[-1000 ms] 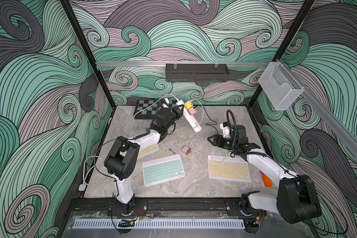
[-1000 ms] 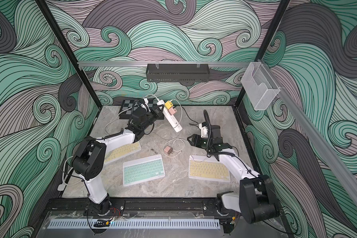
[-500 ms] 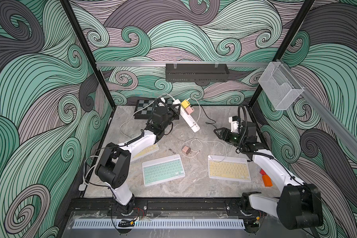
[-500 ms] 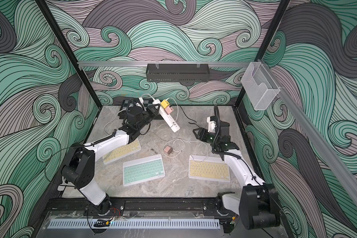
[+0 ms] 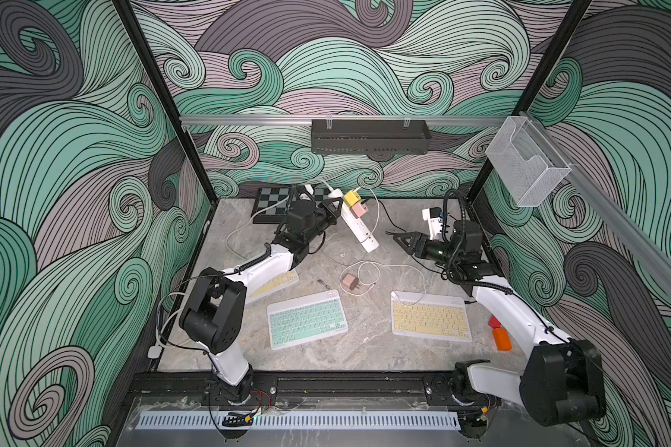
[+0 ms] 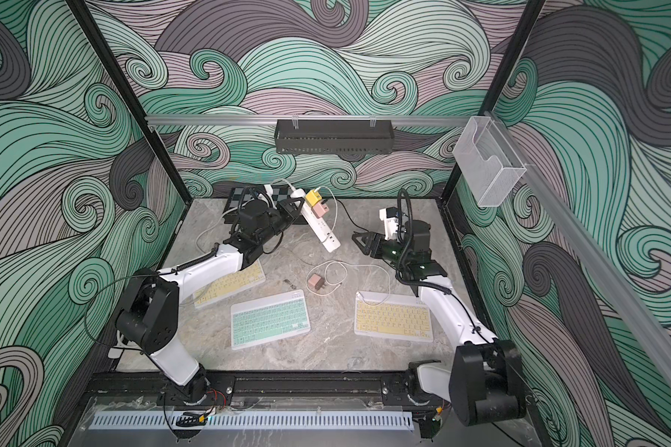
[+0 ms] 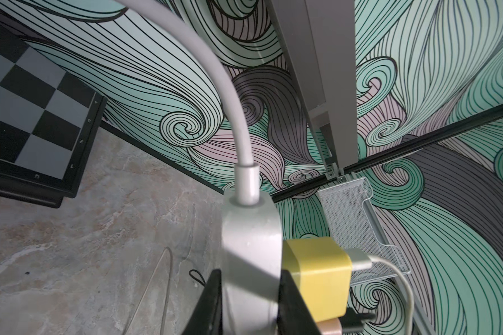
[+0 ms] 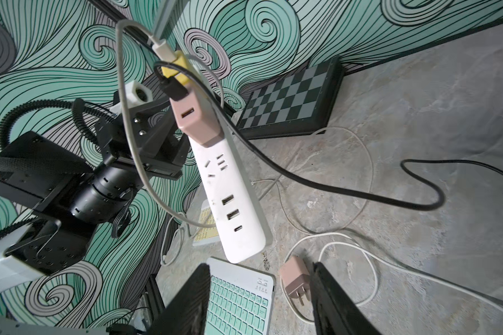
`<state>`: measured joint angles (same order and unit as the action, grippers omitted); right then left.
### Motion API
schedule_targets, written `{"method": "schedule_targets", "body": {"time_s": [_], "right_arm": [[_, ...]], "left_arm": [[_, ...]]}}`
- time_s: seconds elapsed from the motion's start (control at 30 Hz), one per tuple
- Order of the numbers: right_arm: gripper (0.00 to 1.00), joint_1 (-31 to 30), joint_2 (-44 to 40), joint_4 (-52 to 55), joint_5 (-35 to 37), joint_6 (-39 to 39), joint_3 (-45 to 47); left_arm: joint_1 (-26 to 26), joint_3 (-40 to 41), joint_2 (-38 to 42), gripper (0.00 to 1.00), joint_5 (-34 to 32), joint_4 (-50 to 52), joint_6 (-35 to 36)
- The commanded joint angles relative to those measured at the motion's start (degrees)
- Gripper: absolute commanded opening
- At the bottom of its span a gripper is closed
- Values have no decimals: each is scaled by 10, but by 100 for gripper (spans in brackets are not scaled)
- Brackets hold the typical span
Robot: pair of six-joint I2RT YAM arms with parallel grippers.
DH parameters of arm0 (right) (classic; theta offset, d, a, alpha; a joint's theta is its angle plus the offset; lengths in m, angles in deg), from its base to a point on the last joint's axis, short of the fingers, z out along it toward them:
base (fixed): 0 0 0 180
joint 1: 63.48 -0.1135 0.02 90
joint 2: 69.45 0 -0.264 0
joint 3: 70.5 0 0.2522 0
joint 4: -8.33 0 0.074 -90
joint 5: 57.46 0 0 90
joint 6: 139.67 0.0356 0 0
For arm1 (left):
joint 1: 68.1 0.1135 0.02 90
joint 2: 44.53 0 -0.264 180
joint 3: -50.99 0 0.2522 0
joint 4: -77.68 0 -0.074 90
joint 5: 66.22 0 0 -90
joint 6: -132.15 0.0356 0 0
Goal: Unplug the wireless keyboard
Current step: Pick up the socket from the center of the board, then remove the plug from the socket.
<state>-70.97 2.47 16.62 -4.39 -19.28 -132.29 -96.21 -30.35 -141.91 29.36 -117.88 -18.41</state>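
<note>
Power strip (image 5: 359, 224), clamped near its cord end in the left jaws, hangs tilted with its free end near the open right jaws.

We see a marbled tabletop (image 5: 365, 348) carrying a mint keyboard (image 5: 307, 319) mid-front, a left yellow keyboard (image 5: 274, 284), a right yellow keyboard (image 5: 430, 321), a pink charger (image 5: 350, 282) between them, a chessboard (image 5: 270, 205) at the back, and an orange block (image 5: 502, 339) near the right edge.
</note>
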Motion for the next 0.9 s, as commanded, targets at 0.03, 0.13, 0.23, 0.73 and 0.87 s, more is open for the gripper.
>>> {"method": "schedule_targets", "body": {"time_s": [0.03,0.13,0.23,0.73,0.87], "right_arm": [[56,-30,25,-37,-18,-15,-46],[56,-44,45,-37,-6,-19,-68],[55,-46,52,-45,3,-19,-72],[49,-52,60,-41,4,-29,-94],[49,-50,55,-33,7,-35,-101]], "left_arm": [[4,-27,-11,0,40,-124,-49],[4,-21,-14,0,43,-150,-51],[3,-20,-7,0,43,-144,-38],[3,-11,10,0,47,-193,-21],[3,-11,17,0,56,-190,-9]]}}
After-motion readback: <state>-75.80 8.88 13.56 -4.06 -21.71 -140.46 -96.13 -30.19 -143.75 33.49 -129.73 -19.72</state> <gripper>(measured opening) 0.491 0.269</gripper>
